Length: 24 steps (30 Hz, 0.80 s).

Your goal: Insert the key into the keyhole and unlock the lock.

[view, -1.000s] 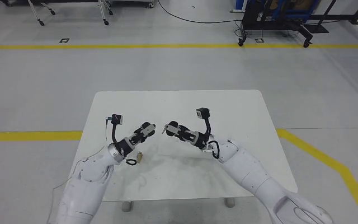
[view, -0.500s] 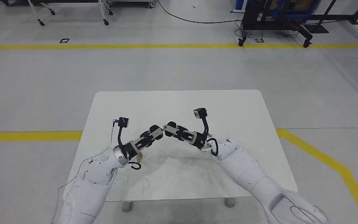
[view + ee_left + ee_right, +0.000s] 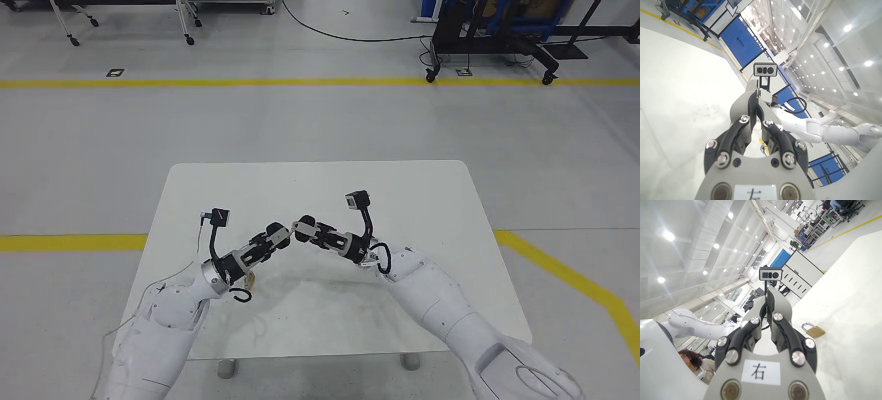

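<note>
A: Lock first, quick. Where is it?
B: The padlock [image 3: 813,331] lies flat on the surface [image 3: 420,200], towards the robot's edge, just beside the left forearm. The shackle looks closed, so I'd say it's not unlocked yet.
A: Long axis?
B: It runs flat along the surface. Which way the keyhole end faces is too small to tell.
A: Jaws?
B: They're farther in, raised off the surface. The left gripper [image 3: 756,106] has its jaws pressed together, and the right gripper [image 3: 767,306] does too. The tips are almost nose to nose.
A: Key?
B: I can't tell whether either pair is pinching it.
A: So where's the lock from the jaws?
B: Below them, back towards the robot, on the left side. The left arm is clearly nearer. The next move probably passes the key from the right gripper to the left, with the lock left on the surface.
</note>
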### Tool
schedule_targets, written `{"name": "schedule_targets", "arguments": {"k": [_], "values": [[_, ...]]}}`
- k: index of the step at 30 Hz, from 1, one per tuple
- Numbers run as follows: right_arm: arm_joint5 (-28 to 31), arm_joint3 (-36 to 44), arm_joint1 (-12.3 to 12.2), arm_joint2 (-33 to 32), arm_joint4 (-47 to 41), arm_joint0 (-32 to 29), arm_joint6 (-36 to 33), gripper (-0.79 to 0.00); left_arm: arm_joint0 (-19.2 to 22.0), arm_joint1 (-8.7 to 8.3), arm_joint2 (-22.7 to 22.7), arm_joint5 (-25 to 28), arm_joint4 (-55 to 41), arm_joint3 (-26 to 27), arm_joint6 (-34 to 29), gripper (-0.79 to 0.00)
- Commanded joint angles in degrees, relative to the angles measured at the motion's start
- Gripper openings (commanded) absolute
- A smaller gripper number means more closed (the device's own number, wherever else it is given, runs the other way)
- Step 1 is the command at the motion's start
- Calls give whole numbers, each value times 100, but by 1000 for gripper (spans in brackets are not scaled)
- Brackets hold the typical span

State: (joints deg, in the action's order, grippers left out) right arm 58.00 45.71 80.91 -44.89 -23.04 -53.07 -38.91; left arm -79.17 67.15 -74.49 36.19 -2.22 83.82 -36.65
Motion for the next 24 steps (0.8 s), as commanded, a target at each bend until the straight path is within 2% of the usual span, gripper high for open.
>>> {"name": "schedule_targets", "arguments": {"k": [1, 3, 4, 5, 6, 7, 12, 16, 18, 24], "values": [[0, -30, 20, -27, -14, 3, -48, -785, 2, -4, 14, 1, -67, -5, -24, 0], [0, -60, 40, -51, -31, 7, -99, -785, 8, -9, 32, 9, -104, -15, -77, -28], [0, -74, 51, -61, -40, 10, -127, -785, 6, -11, 44, 10, -116, -17, -94, -77], [0, -89, 61, -72, -48, 14, -154, -785, 5, -13, 57, 11, -128, -21, -112, -169], [0, -103, 70, -85, -56, 17, -177, -785, 6, -15, 67, 17, -148, -26, -124, -326], [0, -114, 80, -98, -61, 18, -197, -785, 9, -16, 77, 19, -154, -36, -135, -385], [0, -167, 121, -164, -75, 23, -300, -785, 24, -24, 132, 16, -143, -47, -166, -551], [0, -179, 149, -231, -71, 9, -352, -785, 37, -31, 157, 9, -127, -60, -151, -733], [0, -186, 160, -262, -63, 2, -388, -785, 40, -35, 166, 1, -125, -64, -143, -785], [0, -181, 192, -356, -67, -39, -498, -785, 38, -46, 162, -42, -105, -67, -52, -785]]}}
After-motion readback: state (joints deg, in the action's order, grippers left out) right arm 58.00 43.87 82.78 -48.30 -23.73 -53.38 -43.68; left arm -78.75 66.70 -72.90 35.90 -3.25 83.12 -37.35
